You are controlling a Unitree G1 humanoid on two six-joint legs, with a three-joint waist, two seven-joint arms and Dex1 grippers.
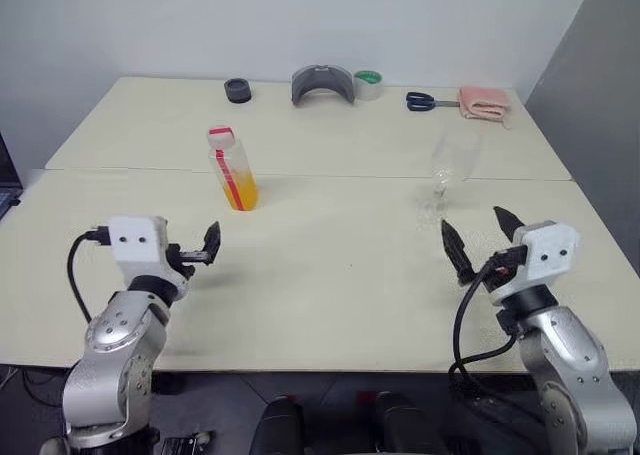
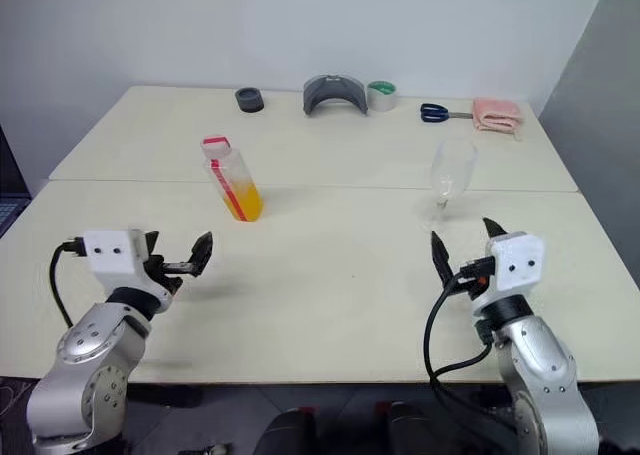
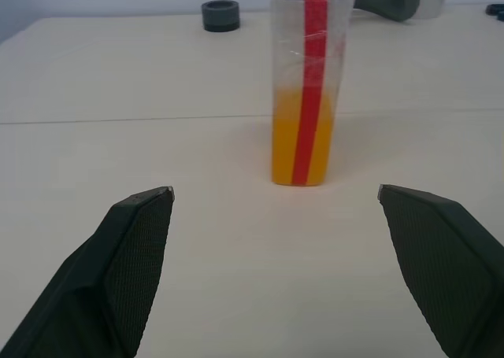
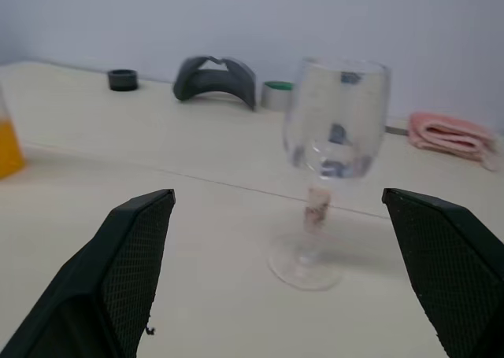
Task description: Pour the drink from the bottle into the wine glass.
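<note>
**Both grippers wide open, bottle and glass standing untouched ahead of them**

The small clear plastic bottle [image 1: 232,170] with a white, red-banded cap stands upright on the pale cream table [image 1: 330,275], ahead of the left gripper [image 1: 200,248] and apart from it. That gripper points level toward the bottle with its two black fingers [image 3: 134,248] spread wide and nothing between them; in the left wrist view the bottle sits between the two fingertips but well beyond them. The clear stemmed wine glass [image 1: 448,170] stands upright to the right of the bottle, just beyond the right gripper [image 1: 480,237], whose jaws are likewise fully spread and empty, framing the glass without touching it.

The table is made of two boards meeting at a seam that runs just behind the bottle. Along the far edge, behind the bottle, lie a small black ring [image 1: 238,90], a grey curved piece [image 1: 322,83], a roll of tape with a green core [image 1: 368,84], blue-handled scissors [image 1: 421,101] and a folded pink cloth [image 1: 484,104]. A plain light wall rises behind them.

The bottle has a squarish body with a narrow red strip down its side; the translucent orange-yellow drink [image 3: 290,142] fills roughly its lower half. The wine glass has a rounded bowl, thin stem and round foot, and its bowl looks empty.
</note>
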